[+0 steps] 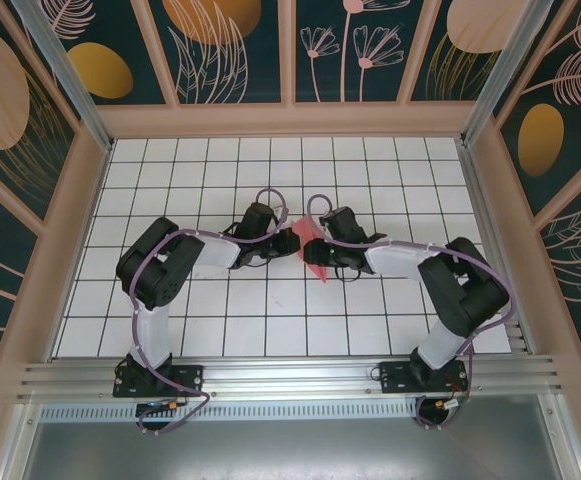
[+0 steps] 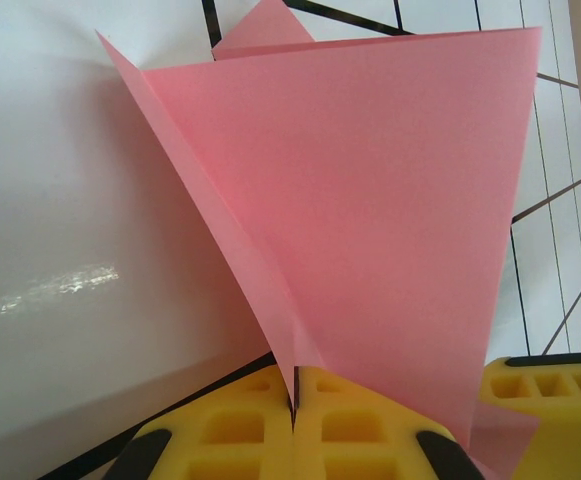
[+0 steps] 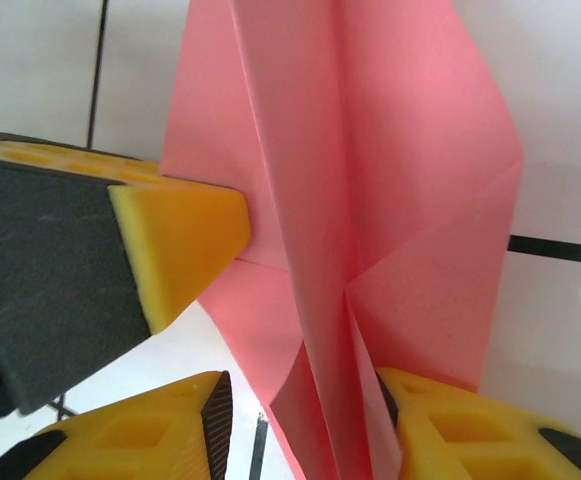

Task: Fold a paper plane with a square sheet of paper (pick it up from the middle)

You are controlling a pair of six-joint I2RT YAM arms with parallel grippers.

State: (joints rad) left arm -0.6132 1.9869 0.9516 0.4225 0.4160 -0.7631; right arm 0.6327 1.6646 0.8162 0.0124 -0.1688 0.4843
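The salmon-pink sheet of paper is folded into a pointed shape with a centre ridge and is held above the middle of the white grid table between both arms. My left gripper comes in from the left, and its yellow jaws are shut on a lower fold of the paper, which fans upward. My right gripper comes in from the right. In the right wrist view its jaws stand apart around the paper's ridge. The paper lies against the right pad, with a gap at the left pad.
The left gripper's yellow finger touches the paper's left flap in the right wrist view. A raised wooden rim and patterned walls enclose the gridded table. Both arm bases stand on the metal rail at the near edge.
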